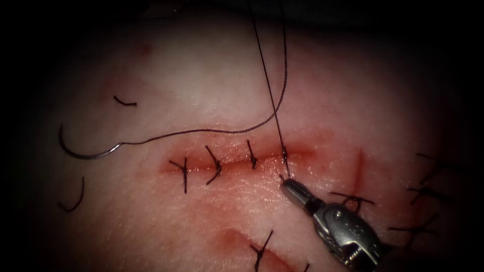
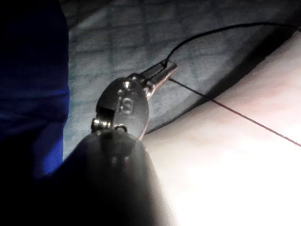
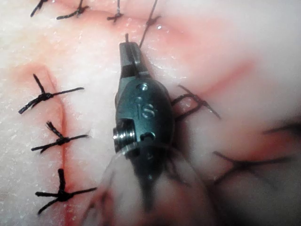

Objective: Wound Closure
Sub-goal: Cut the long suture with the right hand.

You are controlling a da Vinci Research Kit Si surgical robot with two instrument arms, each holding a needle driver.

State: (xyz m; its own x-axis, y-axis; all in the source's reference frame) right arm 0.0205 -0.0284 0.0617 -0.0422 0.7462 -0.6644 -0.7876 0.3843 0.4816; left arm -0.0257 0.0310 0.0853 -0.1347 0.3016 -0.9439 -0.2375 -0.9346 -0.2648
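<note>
Right tool (image 1: 290, 182) jaws closed on thread (image 1: 269, 90) end

Dark thread (image 1: 217, 132), pale pink tissue (image 1: 201, 75)

Each arm ends in a small silvery metal pincer, the right pincer (image 1: 291, 186) with short tapered jaws on a rounded steel wrist block stamped "IS" with a screw at its side, the left pincer (image 2: 165, 70) alike, both on dark shafts.
</note>
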